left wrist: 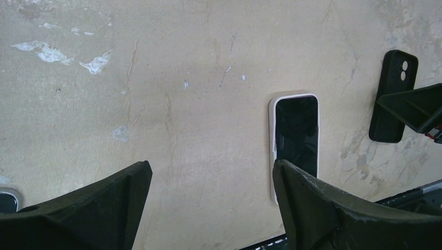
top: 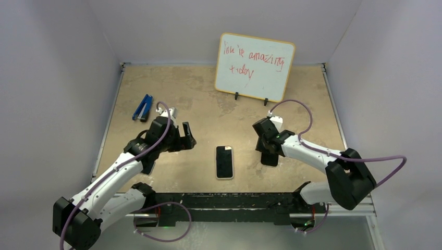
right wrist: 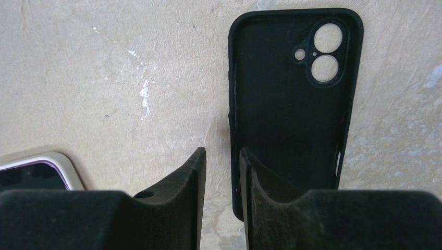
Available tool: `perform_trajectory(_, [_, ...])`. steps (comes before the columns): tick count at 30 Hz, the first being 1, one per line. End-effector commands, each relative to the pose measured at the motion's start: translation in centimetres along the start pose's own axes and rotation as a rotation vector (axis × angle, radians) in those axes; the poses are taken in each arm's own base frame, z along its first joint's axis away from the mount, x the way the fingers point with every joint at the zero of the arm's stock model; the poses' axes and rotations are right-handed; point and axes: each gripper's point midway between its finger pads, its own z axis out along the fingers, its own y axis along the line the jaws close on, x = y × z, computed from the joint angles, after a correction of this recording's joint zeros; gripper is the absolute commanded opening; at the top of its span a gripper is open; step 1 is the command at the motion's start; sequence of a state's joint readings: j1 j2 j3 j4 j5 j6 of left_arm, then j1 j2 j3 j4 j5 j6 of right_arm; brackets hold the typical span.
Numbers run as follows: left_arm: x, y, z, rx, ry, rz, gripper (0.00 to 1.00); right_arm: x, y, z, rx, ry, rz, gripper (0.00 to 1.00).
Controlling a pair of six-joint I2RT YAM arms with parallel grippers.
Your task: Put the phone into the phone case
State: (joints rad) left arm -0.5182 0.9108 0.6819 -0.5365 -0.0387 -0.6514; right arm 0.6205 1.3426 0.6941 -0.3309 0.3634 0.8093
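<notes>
Right gripper, seen through its wrist camera: the two fingers are drawn close with a narrow gap, set astride the left long wall of the phone case, one finger outside and one over the interior; whether they actually pinch the wall cannot be told. The case lies flat on the table, open side up, lens cut-outs at its far end. Left gripper: fingers spread wide and holding nothing, hovering above bare table to the left of the phone. The phone lies screen up between the two grippers, towards the near edge, its long axis running near to far and roughly parallel to the case. It is just beside the case but apart from it, with only bare table between them. The free left arm appears the better placed to fetch the phone, which lies to its right; the right arm is occupied at the case. Further out, well clear of any likely path: a whiteboard with red writing propped at the far edge, and a blue tool at far left.
</notes>
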Motion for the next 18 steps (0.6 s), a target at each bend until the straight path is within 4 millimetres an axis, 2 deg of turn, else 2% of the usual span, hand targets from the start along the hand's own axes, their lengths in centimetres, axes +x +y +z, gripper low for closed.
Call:
perform_trajectory(1, [0.1,0.6,0.4,-0.023,0.001,0.022,0.91,0.6,-0.5,1.0,0.02,0.012,-0.003,0.3])
perform_trajectory(6, [0.4,0.5,0.5,-0.02,0.017,0.02,0.89,1.4,-0.7,1.5,0.021,0.035,-0.009,0.24])
perform_trajectory(13, [1.0,-0.6,0.7,0.05,0.034,-0.008,0.87,1.5,0.4,1.3,-0.04,0.048,-0.034,0.04])
perform_trajectory(15, [1.1,-0.3,0.8,0.029,0.035,-0.035,0.87,1.8,1.2,1.0,-0.093,0.065,-0.035,0.0])
perform_trajectory(18, [1.2,1.3,1.0,-0.073,0.031,-0.098,0.88,2.4,2.2,0.4,-0.158,0.089,-0.02,0.0])
